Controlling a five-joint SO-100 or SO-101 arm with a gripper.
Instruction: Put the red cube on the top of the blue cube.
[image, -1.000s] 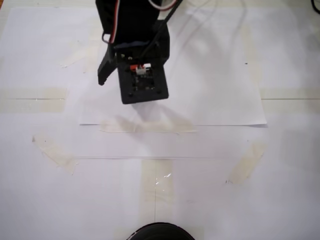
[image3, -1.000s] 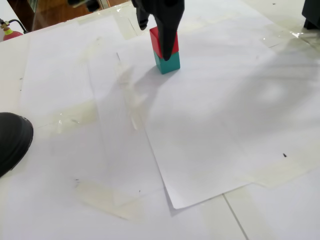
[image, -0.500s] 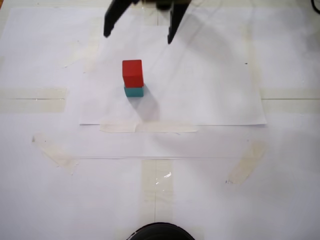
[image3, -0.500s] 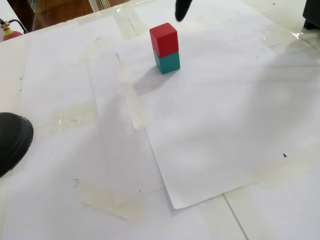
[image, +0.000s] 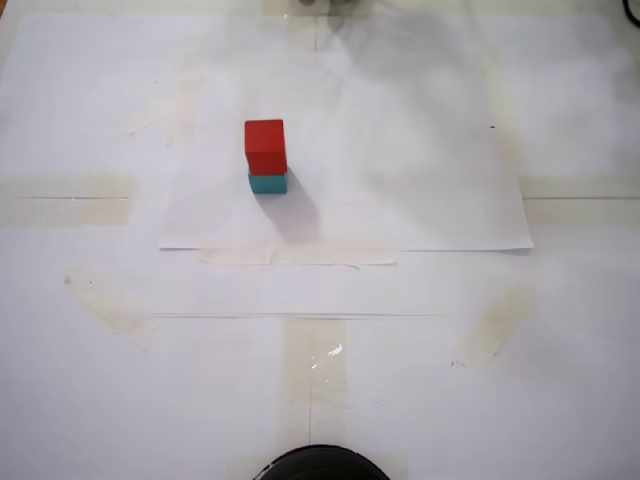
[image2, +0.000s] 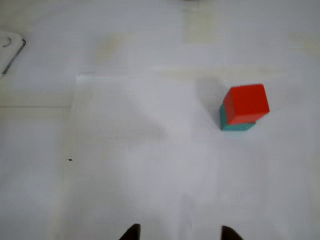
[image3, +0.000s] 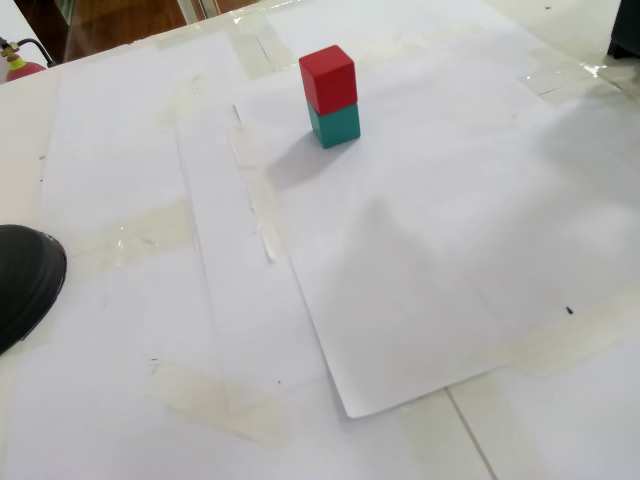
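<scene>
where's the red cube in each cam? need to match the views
A fixed view: the small matte bright red cube sits upper left of centre, on the teal cube.
Wrist view: red cube at mid right, teal cube peeking out beneath; the gripper tips show at the bottom edge.
A fixed view: red cube at top centre, on the teal cube.
Shared landmark: the white paper sheet under the stack.

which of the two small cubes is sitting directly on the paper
The teal (blue-green) matte cube rests on the white paper sheet. The bright red matte cube sits on top of it, touching no paper.
</scene>
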